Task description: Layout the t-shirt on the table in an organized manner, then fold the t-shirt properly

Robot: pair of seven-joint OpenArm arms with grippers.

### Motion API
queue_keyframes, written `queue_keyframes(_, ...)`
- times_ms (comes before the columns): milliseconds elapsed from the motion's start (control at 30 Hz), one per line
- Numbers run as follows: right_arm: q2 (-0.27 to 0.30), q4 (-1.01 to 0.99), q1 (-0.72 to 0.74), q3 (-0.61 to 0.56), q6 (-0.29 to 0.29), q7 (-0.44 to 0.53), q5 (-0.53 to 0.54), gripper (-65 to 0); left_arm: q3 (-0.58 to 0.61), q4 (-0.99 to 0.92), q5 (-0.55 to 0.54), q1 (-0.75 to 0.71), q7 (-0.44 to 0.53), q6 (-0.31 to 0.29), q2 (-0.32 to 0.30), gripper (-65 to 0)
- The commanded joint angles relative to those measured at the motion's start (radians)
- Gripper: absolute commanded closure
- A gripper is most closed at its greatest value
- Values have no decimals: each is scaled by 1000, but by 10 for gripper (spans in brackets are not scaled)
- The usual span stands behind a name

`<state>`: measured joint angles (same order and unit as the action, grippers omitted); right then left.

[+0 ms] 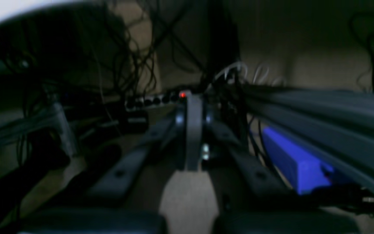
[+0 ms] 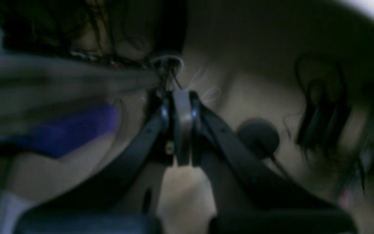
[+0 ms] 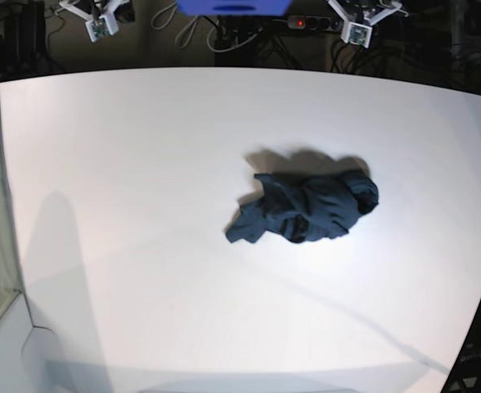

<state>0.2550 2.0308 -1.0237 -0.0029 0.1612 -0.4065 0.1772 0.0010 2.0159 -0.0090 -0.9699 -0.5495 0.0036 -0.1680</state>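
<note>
- Both wrist views are dark and blurred; we can make out little beyond the closed fingertips of the left gripper [image 1: 192, 130] and the right gripper [image 2: 182, 126].
- The cables [image 1: 115, 58] behind them smear into tangles we cannot trace.
- A blue box [image 1: 292, 159] shows no readable detail.
- In the base view, the t-shirt [image 3: 306, 209] lies crumpled, its sleeves, collar and label lost in the folds.
- The table [image 3: 142, 205] runs past the picture's edges.
</note>
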Motion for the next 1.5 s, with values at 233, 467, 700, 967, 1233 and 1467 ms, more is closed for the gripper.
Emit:
queue_keyframes(233, -1, 14, 112, -1, 7, 42, 0, 0, -101, 15, 1, 102, 10, 0, 9, 0)
queue_keyframes(467, -21, 14, 254, -26, 7, 42, 2, 0, -158, 15, 1, 271, 4, 0, 11, 0)
queue_keyframes(700, -24, 14, 405, -72, 7, -95, 2, 0, -250, 13, 1, 421, -1, -1, 31, -19)
queue_keyframes(967, -24, 14, 521, -147, 7, -226, 5, 0, -347, 12, -3, 619, -137, -3, 58, -282)
queue_keyframes(1233, -24, 14, 596, -161, 7, -308, 5, 0, -350, -43, -176, 694, -148, -3, 35, -332)
queue_keyframes(1467, -24, 14, 665, -151, 7, -420, 6, 0, -350, -99, -211, 696, -148, -3, 35, -332)
